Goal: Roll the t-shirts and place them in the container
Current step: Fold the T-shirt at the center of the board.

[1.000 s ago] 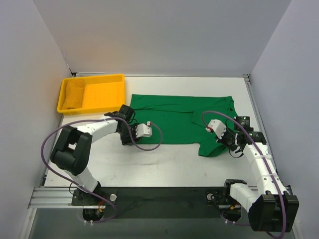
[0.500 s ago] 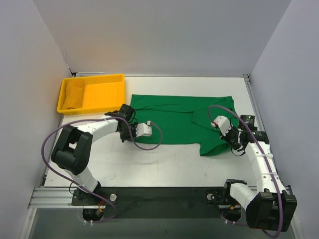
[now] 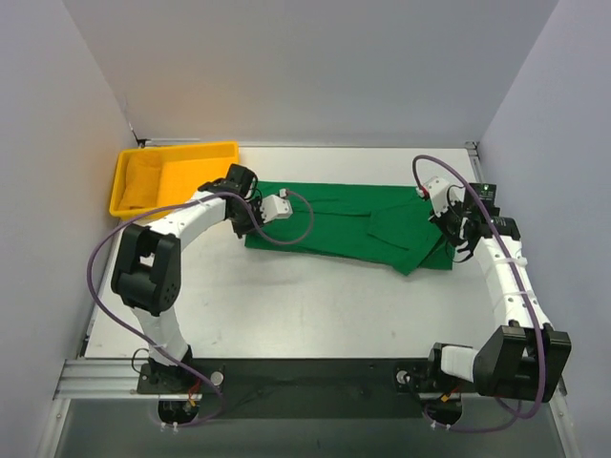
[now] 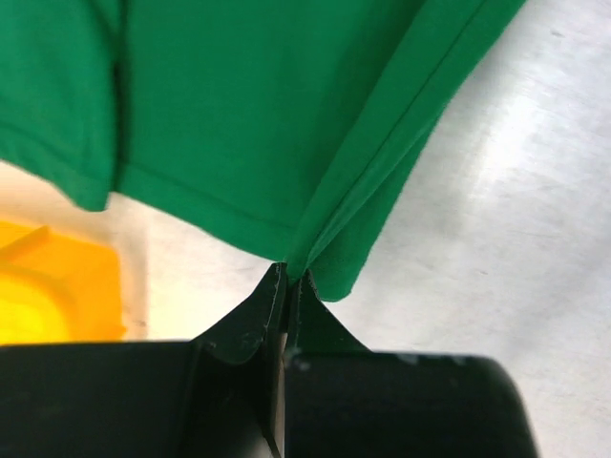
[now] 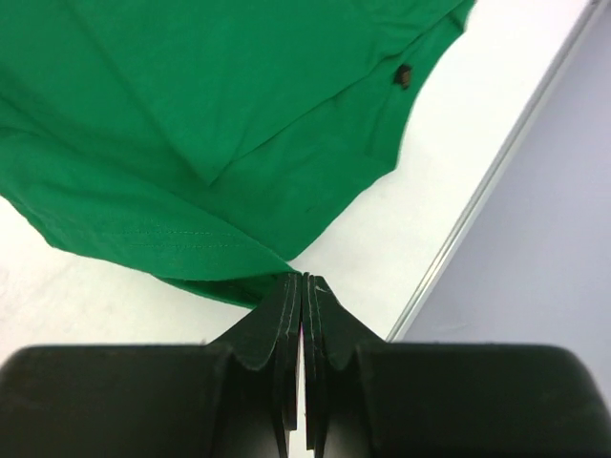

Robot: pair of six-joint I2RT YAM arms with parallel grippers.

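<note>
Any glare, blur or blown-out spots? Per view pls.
Top external: even, soft light, sharp throughout. Left wrist: sheen on the table, yellow tray blown out and soft. Right wrist: green t-shirt crisp, stitching visible; bare table nearly overexposed.

Bright even light, faint shadows, wrist views slightly soft.

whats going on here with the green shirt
A green t-shirt lies spread on the table, held at both ends by a robot. The left gripper is shut on its edge at the left end, and the right gripper is shut on its edge at the right end. The shirt is creased but not yet rolled. A yellow tray sits at the far left.
</note>
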